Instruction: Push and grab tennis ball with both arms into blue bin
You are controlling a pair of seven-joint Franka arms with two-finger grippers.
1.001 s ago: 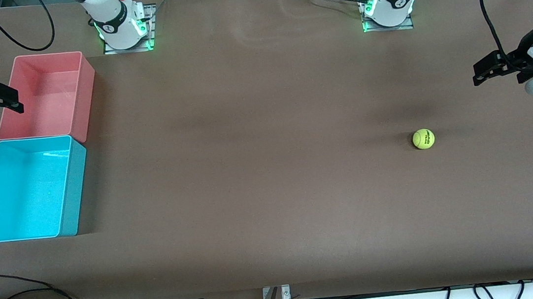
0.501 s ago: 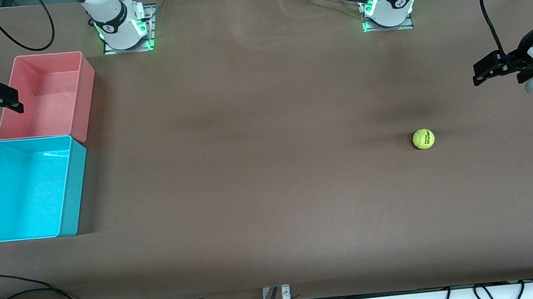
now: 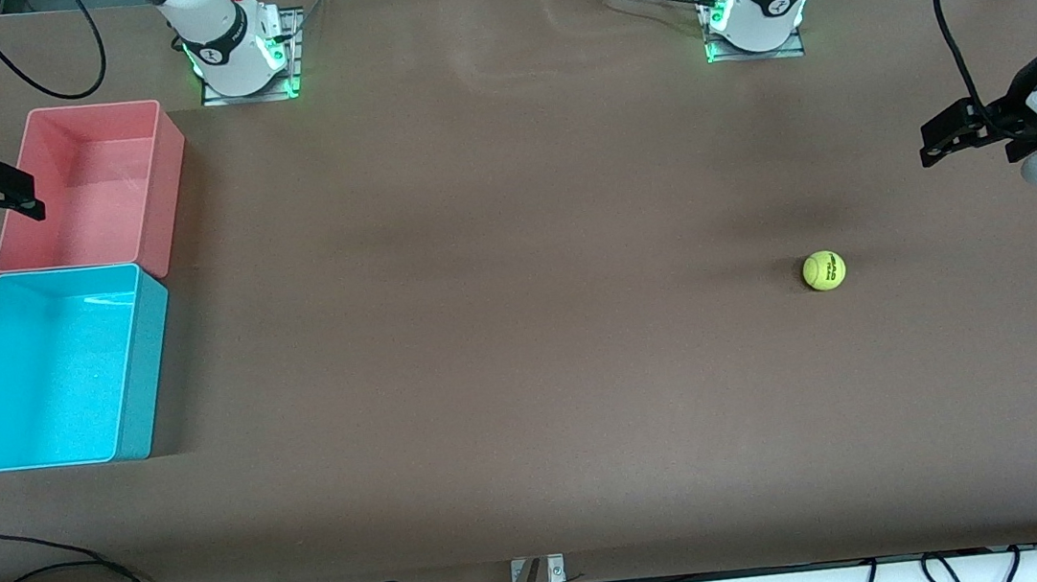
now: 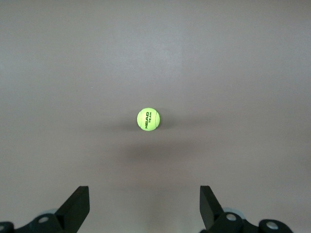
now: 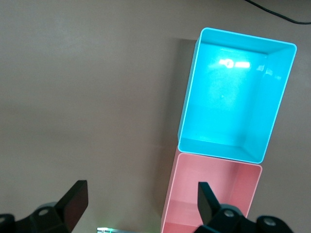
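Left gripper (image 3: 936,141) spread wide and holding nothing, up over the left arm's end of the table (image 3: 528,377), with the tennis ball (image 3: 824,270) lying on the cloth well apart from its fingertips. Right gripper (image 3: 12,195) likewise wide open and unladen, hovering at the pink bin (image 3: 167,154), the blue bin (image 3: 137,370) just beside that one and nearer the front camera.

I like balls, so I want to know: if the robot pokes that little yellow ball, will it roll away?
Probably yes. The tennis ball is round and sits alone on the flat brown table, so a poke should send it rolling. Its fuzzy skin looks grippy, so it likely won't slip when squeezed. It's probably light and a bit squashy.
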